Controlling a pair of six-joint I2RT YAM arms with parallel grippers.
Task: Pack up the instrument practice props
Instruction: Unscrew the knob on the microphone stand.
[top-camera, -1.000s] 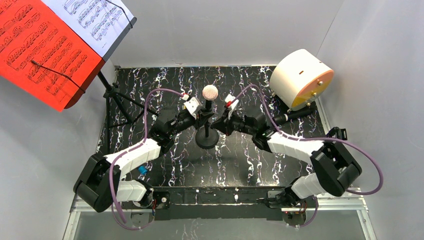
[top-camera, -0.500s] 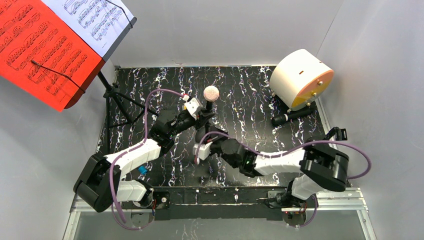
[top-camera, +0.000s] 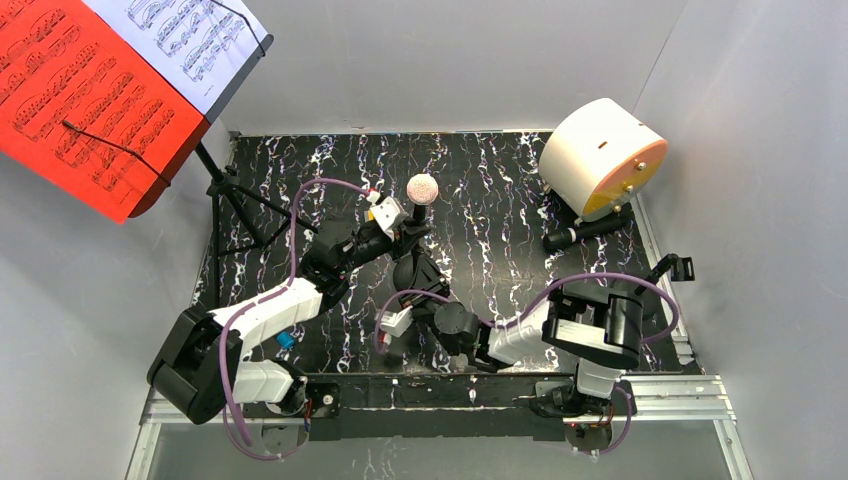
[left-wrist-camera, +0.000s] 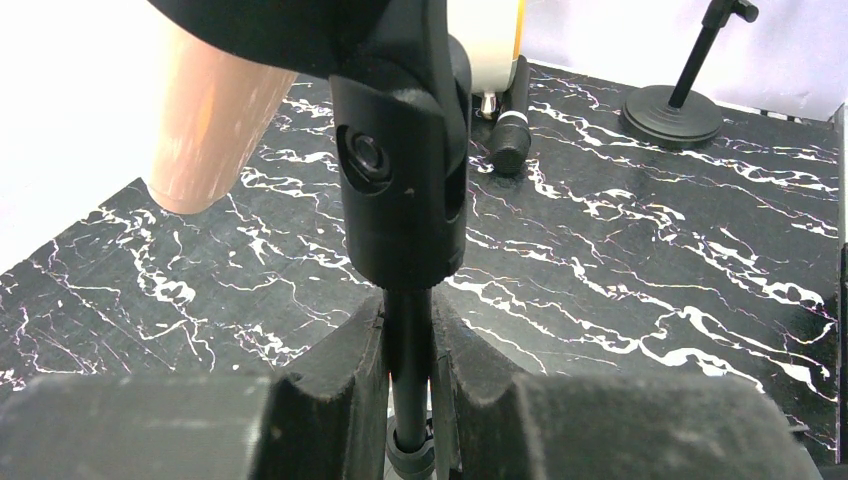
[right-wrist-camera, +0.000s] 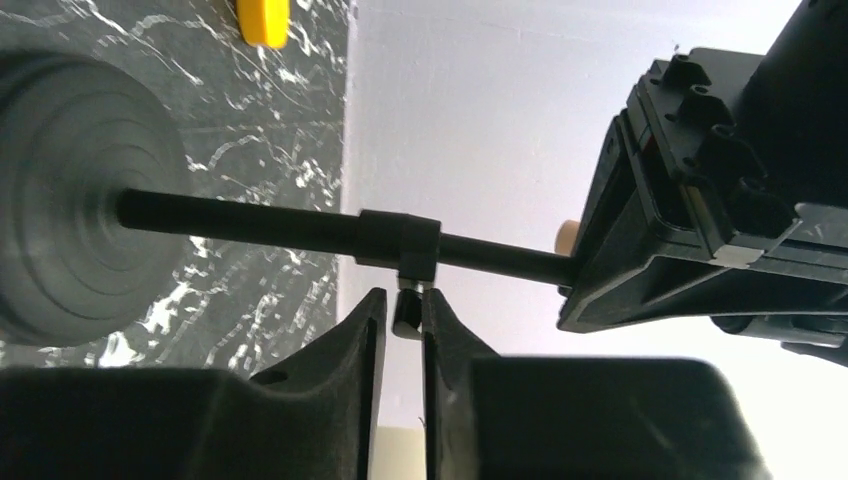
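The beige-headed microphone (top-camera: 423, 187) stands on its black round-based pole (top-camera: 412, 272) mid-table. My left gripper (top-camera: 402, 228) is shut on the pole (left-wrist-camera: 410, 350) just under the mic clip (left-wrist-camera: 400, 150). My right gripper (top-camera: 403, 305) is low on the near side. Its jaws are slightly open around the small knob (right-wrist-camera: 407, 312) of the pole's collar (right-wrist-camera: 400, 240), above the round base (right-wrist-camera: 80, 200). The black microphone (top-camera: 588, 230) lies at the right. The second round-based pole (left-wrist-camera: 672, 112) stands at the right edge. The tripod music rack (top-camera: 235, 200) holds red (top-camera: 90, 100) and white (top-camera: 190, 35) sheets at the far left.
A big white cylinder with an orange face (top-camera: 603, 157) stands at the far right, just behind the black microphone. Grey walls close in the black marbled table (top-camera: 500, 200) on three sides. A small yellow object (right-wrist-camera: 265, 20) lies on the table beyond the base.
My right arm has swung from the right of the microphone round to the near side, low by the pole, folding back on itself. The left gripper has kept its hold on the pole.
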